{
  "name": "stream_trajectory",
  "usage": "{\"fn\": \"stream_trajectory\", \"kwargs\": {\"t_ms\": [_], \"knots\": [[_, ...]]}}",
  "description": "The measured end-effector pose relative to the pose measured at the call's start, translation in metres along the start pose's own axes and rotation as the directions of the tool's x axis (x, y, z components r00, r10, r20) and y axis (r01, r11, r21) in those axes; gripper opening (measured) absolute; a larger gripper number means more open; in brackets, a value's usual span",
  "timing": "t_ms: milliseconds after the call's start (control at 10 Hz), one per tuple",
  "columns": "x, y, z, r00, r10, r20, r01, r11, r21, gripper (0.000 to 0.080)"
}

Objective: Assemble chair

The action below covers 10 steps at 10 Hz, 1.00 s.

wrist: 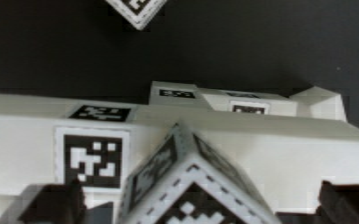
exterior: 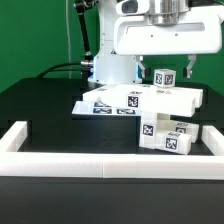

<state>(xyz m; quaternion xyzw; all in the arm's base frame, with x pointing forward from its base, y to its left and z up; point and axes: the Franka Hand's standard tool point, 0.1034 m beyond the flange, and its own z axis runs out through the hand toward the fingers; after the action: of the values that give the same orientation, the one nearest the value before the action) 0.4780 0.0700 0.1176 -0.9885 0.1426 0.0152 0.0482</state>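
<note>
The chair parts lie grouped at the middle right of the exterior view. A flat white tagged slab (exterior: 165, 97) lies on top, and chunky tagged blocks (exterior: 166, 138) sit in front of it. A small tagged white cube (exterior: 164, 77) stands up above the slab. My gripper (exterior: 168, 70) hangs over that cube with a finger on each side. In the wrist view the cube (wrist: 197, 180) points up between the dark fingers (wrist: 44, 205), with a gap on each side. The gripper (wrist: 194, 208) is open. The slab (wrist: 247, 135) lies beyond it.
The marker board (exterior: 100, 106) lies flat on the black table at the slab's left in the exterior view. A long white border rail (exterior: 100, 166) runs along the front and turns up the left side (exterior: 14, 136). A tagged white corner (wrist: 137, 9) shows far off in the wrist view.
</note>
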Motion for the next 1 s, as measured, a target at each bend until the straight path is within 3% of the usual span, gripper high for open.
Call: {"fn": "stream_trajectory", "kwargs": {"t_ms": [200,500,900,1000], "knots": [[-0.0033,-0.0018,0.0029,0.982,-0.187,-0.008,0.187,0.982,-0.006,0.0649],[-0.003,-0.0018,0.0033,0.864,-0.503,-0.005,0.503,0.864,-0.012,0.0649],[-0.0008,0.001,0.0039,0.735,-0.678,-0.001,0.678,0.735,-0.016,0.0649],[-0.0008,0.001,0.0039,0.739,-0.674,-0.001,0.674,0.738,-0.016,0.0533]]}}
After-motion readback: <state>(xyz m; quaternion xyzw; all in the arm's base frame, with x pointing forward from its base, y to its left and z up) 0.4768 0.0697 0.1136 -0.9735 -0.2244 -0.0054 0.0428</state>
